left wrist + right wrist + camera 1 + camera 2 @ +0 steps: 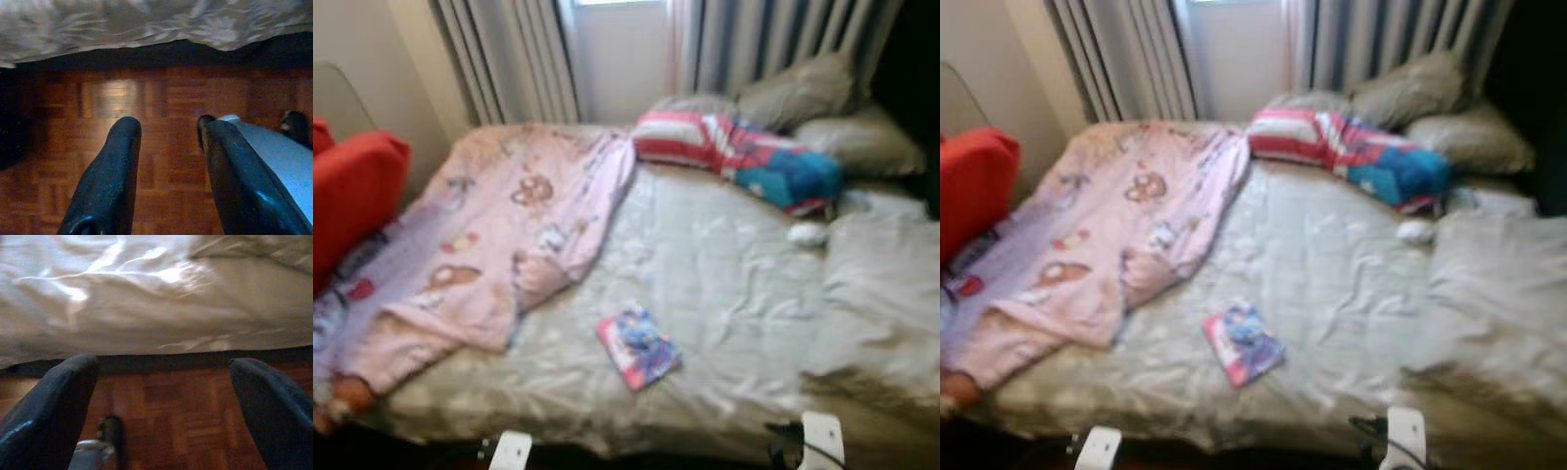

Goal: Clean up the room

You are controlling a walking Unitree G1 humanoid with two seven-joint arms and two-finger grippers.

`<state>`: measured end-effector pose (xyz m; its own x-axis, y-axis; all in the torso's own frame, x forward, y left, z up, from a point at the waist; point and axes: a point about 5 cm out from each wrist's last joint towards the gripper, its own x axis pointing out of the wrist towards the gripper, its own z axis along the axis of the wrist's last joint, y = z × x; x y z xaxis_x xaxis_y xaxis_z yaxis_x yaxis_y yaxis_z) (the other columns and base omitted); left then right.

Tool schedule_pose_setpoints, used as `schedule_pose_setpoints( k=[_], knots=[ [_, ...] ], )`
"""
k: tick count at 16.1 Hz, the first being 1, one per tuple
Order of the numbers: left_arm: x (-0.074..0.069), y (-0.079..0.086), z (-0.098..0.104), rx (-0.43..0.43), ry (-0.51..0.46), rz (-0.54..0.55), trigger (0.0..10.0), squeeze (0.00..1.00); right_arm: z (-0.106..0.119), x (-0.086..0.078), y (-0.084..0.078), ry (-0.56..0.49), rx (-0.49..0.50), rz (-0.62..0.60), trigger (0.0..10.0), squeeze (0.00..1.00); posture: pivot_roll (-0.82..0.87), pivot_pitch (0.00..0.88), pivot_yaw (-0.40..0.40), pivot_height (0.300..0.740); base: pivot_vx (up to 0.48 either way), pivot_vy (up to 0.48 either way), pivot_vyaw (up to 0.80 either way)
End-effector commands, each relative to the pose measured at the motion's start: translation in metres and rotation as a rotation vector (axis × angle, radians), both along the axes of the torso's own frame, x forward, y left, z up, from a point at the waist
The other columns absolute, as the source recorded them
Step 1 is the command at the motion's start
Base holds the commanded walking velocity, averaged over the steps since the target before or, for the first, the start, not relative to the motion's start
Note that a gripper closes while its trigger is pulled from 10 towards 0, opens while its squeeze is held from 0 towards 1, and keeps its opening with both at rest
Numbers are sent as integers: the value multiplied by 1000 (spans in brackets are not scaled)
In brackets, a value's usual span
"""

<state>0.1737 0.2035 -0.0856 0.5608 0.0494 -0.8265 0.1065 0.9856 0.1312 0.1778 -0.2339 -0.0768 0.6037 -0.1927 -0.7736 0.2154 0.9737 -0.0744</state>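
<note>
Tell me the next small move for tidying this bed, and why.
Probably raise the right claw toward the small book lying loose on the sheet near the middle of the bed's closest side. It is the nearest stray item, and both claws, the left claw included, hang open low over the wooden floor.

1. No readable txt, labels, brands or nos. anywhere; head views were blurred.
2. Book (pixel 638 348) on bed sheet (pixel 724 284): colourful cover, print illegible.
3. Pink blanket (pixel 509 225) had cartoon figures, no legible wording.
</note>
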Motion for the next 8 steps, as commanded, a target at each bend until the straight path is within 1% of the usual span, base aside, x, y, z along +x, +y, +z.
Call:
schedule_pose_setpoints(
  k=[1, 3, 8],
  knots=[
    [-7, 9, -2, 38, 29, -4, 10000, 0, -3, -2, 8, 28, 23, 18, 10000, 0, 5, 0, 34, 740, 0, -319, -531],
    [-7, 9, -2, 34, 29, 5, 10000, 0, -3, -2, 8, 27, 29, 23, 10000, 0, 10, 0, 31, 740, 0, -317, -703],
    [-6, 16, 0, 38, 27, 20, 10000, 0, -2, 0, 8, 10, 28, 18, 10000, 0, 11, 0, 34, 740, 0, -322, 0]
  ],
)
